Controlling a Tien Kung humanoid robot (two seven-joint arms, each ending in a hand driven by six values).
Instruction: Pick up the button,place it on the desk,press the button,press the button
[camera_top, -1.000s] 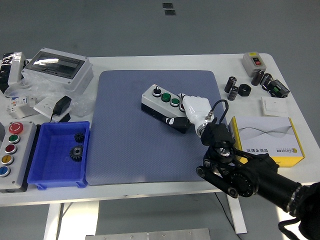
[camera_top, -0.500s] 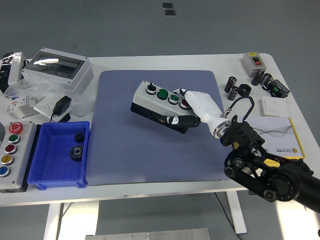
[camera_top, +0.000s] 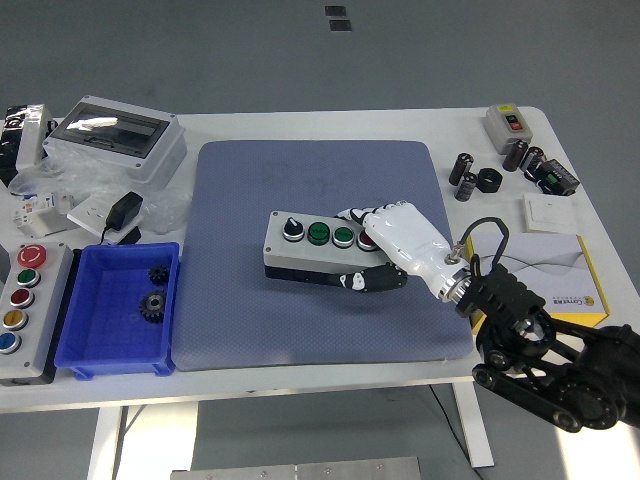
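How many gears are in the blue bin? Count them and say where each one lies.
2. One gear lies toward the far side of the blue bin; the other gear lies just nearer, about mid-bin. Both are at its right side. None seems hidden.

Textured matt blue mat (camera_top: 250, 310), kinda rubbery. Smooth grey plastic button box (camera_top: 312, 246) with glossy green caps. Shiny white plastic shell on right hand (camera_top: 398, 243), matt black fingers. Glossy blue plastic bin (camera_top: 118, 345). Matt white table (camera_top: 300, 122).

The right arm reaches in from the lower right, its white hand (camera_top: 385, 248) curled in a grasp.
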